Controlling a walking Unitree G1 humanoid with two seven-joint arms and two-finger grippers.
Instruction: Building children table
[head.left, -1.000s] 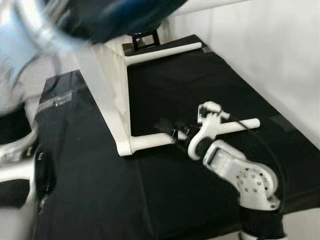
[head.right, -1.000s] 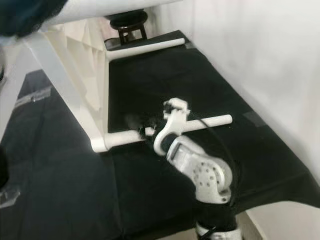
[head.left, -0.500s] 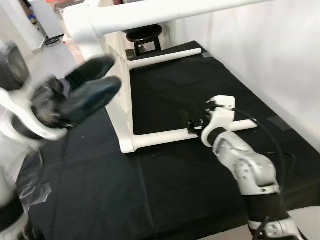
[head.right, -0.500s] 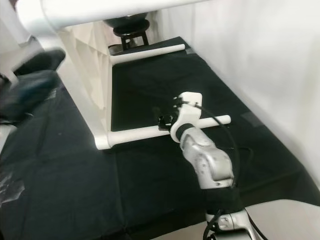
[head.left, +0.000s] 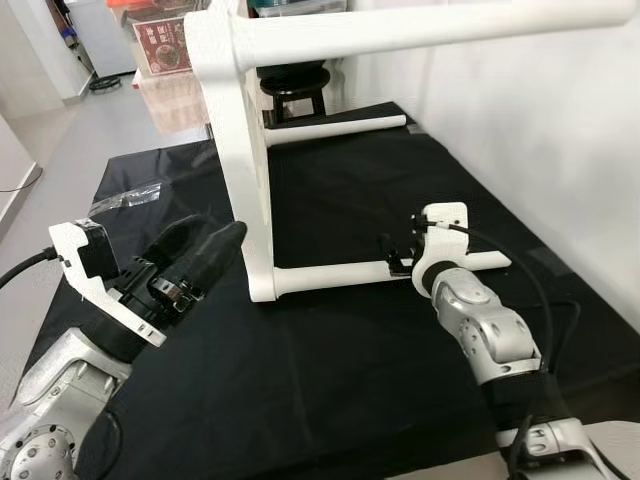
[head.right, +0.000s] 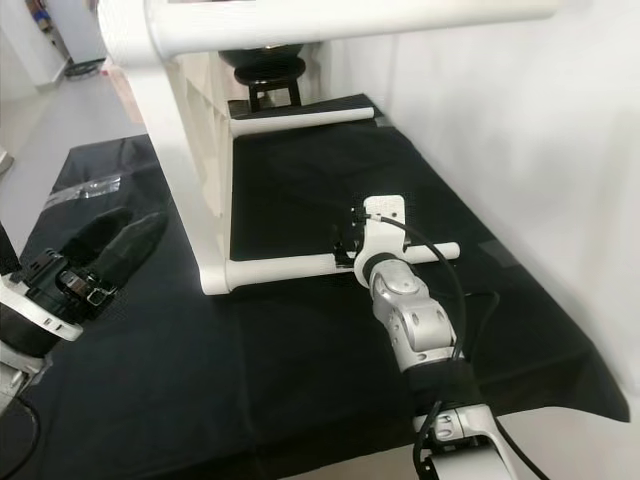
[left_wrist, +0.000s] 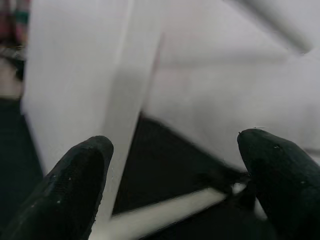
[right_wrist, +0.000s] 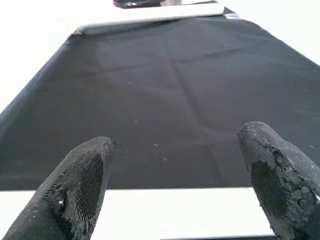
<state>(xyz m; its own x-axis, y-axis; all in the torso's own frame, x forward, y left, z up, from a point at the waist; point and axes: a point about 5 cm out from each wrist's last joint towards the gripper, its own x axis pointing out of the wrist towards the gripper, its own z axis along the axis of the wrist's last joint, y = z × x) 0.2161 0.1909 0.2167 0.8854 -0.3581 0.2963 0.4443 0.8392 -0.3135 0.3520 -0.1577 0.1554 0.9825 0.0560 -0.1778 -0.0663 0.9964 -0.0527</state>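
While I look down from the head camera, my left end effector (head.left: 190, 262) sits nearest, low on my left, its two black fingers (left_wrist: 75, 185) spread apart and holding nothing. It hovers above a black cloth (head.left: 330, 370) that covers a table top, and it points toward the white children's table (head.left: 240, 150), close to it but not touching.

The table lies tipped on its side. A flat white panel stands upright on the cloth, with round white legs sticking out from it toward my right. The lower leg (head.left: 330, 277) rests along the cloth.

Further in on my right, the silver arm reaches forward and my right end effector (head.left: 398, 258) is at that lower leg. In its wrist view the fingers (right_wrist: 82, 185) are wide apart, with the white leg lying across between them near their base; I cannot tell whether they touch it.

Beyond that, a second leg (head.left: 335, 130) lies on the far part of the cloth, and a top leg (head.left: 430, 25) runs high across my view. A dark stool (head.left: 292, 82) stands behind the table. A white wall (head.left: 540, 130) runs along my right.
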